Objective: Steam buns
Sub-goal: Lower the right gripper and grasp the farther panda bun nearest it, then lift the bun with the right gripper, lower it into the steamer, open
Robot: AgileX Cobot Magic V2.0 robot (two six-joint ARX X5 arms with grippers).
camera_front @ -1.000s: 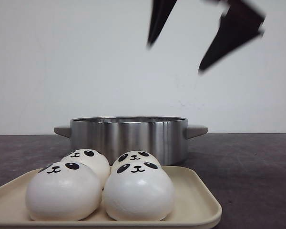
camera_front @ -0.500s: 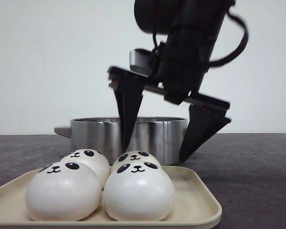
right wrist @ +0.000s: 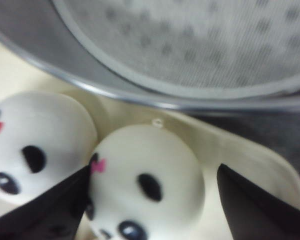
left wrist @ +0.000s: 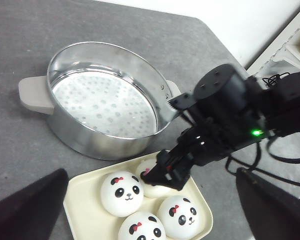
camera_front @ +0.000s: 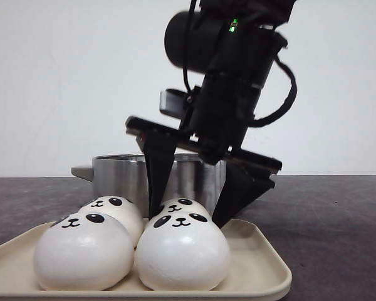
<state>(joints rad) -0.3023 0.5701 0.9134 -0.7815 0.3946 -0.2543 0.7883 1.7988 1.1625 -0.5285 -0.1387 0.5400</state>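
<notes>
Nothing is cooked yet. All four shiny white round buns with black panda faces (camera_front: 182,251) sit on the flat cream plastic tray (camera_front: 263,263) at the bottom of the front view. The round silver metal pot (camera_front: 122,179) behind the tray, in the middle of that view, has only its white plate full of holes (left wrist: 102,105) inside, so all four buns still need to go in.

The right black claw (camera_front: 185,213) is open, one finger on each side of the back right bun (right wrist: 145,182), not pinching it. The left black claw (left wrist: 155,205) is open too, up high and holding nothing.

The buns sit close together, so the fingers have little room. The pot's rim (right wrist: 155,102) is just beside this bun, so I think it must be lifted up over that edge.
</notes>
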